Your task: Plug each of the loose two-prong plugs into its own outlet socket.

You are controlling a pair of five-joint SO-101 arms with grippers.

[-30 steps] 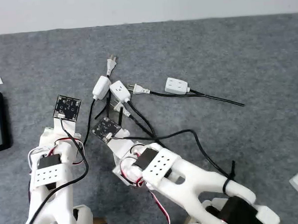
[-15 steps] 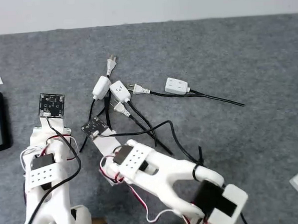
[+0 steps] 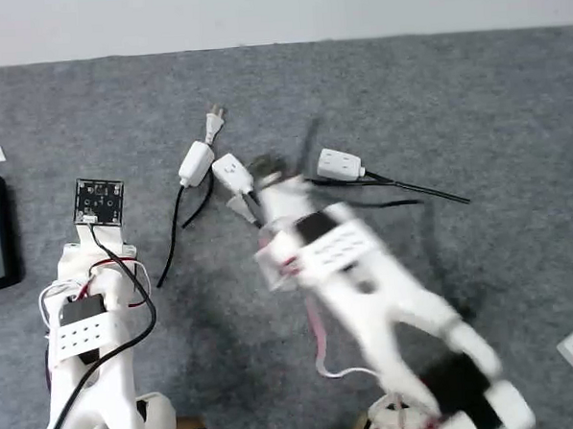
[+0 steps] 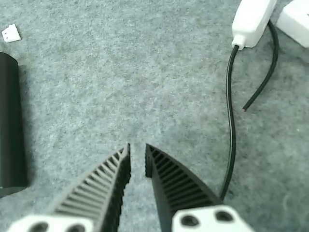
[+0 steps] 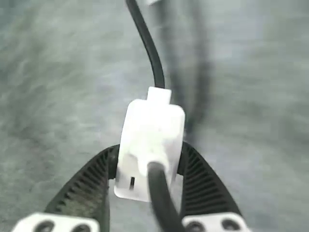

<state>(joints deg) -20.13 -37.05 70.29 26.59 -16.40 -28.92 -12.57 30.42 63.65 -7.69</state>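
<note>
1. Both the left arm (image 3: 88, 379) and the right arm (image 3: 387, 305) were plain white printed plastic, pretty chunky shells.
2. Each one had a flat white plate dotted with rows of small holes: the left plate (image 3: 89, 333) and the right plate (image 3: 336, 247).
3. The left arm carried thin red wires (image 3: 116, 269) plus a black cable (image 3: 153, 316) looping up to a little square black camera board (image 3: 99, 200).
4. The right arm had a red wire (image 3: 317, 330) trailing along its underside.
5. The left gripper (image 4: 137, 147) had black fingers (image 4: 169, 176), ribbed and tapering to points, on white mounts with dark screw holes (image 4: 190, 220).
6. The right gripper (image 5: 149, 151) had the same black ribbed fingers (image 5: 84, 191) and white mounts.
</note>
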